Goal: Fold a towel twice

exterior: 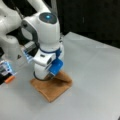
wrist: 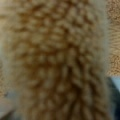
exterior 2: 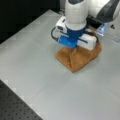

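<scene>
Fuzzy towel (wrist: 57, 60) fills the wrist view; in both front views it lies bunched and partly folded on the table (exterior: 95, 75) under the gripper (exterior: 51, 75). That pincer grips it. Edges should meet squarely.

one towel (exterior: 53, 87) is lying on one grey table (exterior: 95, 75) in both front views, and its terry pile is filling the wrist view. one white robot arm (exterior: 46, 32) is reaching down over it, carrying one hand (exterior 2: 75, 47) with blue parts. one small orange object (exterior: 9, 79) is showing at a front view's left edge.
</scene>
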